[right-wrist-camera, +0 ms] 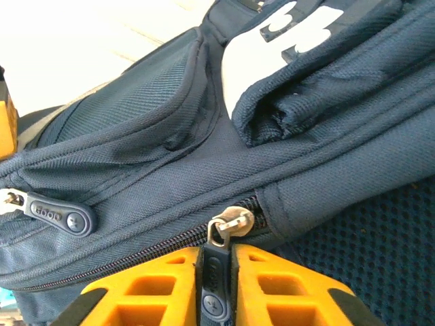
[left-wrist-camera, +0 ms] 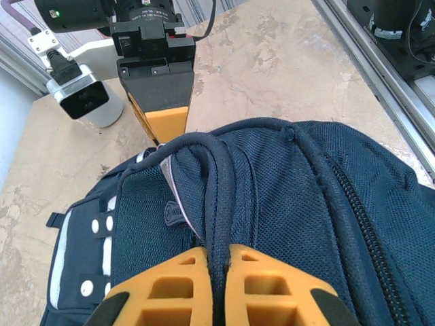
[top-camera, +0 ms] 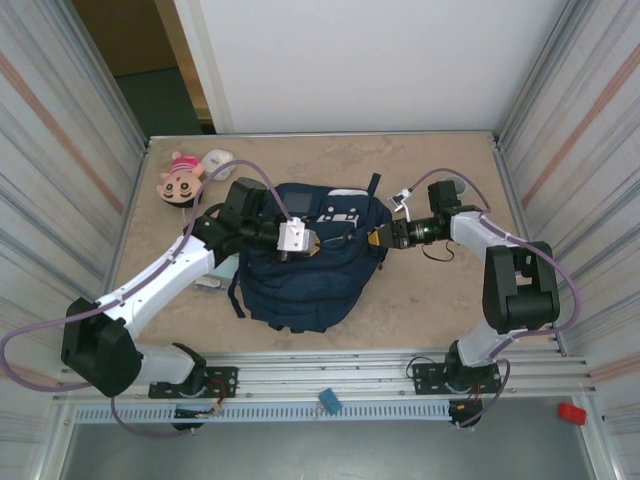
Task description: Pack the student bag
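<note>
1. Centrally, the student bag (top-camera: 305,265) lies flat in the middle of the bench (top-camera: 440,300), between the two arms, its navy fabric facing up and its white-tabbed top end toward the far wall.
2. In the left wrist view the bag (left-wrist-camera: 285,204) shows mesh-textured cloth, a zip line running down its right side and a dark carry loop (left-wrist-camera: 204,170) arching over its upper end.
3. The left claw (left-wrist-camera: 217,261) is pressed together on that carry loop, with the cord running straight down between the orange fingers (left-wrist-camera: 170,285). From above, this claw (top-camera: 318,240) sits over the bag's upper middle.
4. In the right wrist view the bag (right-wrist-camera: 170,163) fills the frame, and a dark zipper pull (right-wrist-camera: 216,268) hangs from a metal slider (right-wrist-camera: 228,224) at the end of a zip.
5. The right claw (right-wrist-camera: 216,275) pinches this zipper pull between its orange fingers (right-wrist-camera: 285,285). From above, it (top-camera: 378,237) meets the bag's right edge.
6. A second zipper pull (right-wrist-camera: 64,217) lies loose on the cloth to the left, apart from the claw.
7. At the bench's far left corner, well apart from the bag, rest a small doll (top-camera: 180,175) and, just beside it, a white object (top-camera: 218,158)
</note>
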Motion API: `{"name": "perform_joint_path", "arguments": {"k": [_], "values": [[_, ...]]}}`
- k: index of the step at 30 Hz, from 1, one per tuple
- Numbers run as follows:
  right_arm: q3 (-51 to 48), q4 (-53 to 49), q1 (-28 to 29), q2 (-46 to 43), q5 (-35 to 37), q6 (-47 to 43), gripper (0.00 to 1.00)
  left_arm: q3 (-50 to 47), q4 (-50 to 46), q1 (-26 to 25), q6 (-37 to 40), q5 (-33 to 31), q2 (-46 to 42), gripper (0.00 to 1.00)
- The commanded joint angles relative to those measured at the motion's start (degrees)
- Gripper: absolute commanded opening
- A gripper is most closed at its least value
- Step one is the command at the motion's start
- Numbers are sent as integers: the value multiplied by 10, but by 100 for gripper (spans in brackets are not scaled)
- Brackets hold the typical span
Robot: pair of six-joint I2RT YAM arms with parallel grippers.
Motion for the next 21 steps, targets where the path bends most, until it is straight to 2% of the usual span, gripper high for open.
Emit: {"name": "perform_joint_path", "arguments": {"k": [1,6,12,14,18,21], "values": [[10,-12,-4,-17,-4,-2,9,26,61,2,-5,37,-7,0],[2,-5,-4,-37,-3,10,4,19,65,2,-8,20,-11,0],[-2,6,5,-38,-6,18,5,16,79,2,-17,26,-13,0],[3,-2,8,-31,-11,19,9,16,82,2,-20,27,-13,0],[4,-4,17,-28,-9,17,24,16,83,2,-19,26,-15,0],[4,-12,20,-28,5,18,25,13,84,2,-20,22,-16,0]]}}
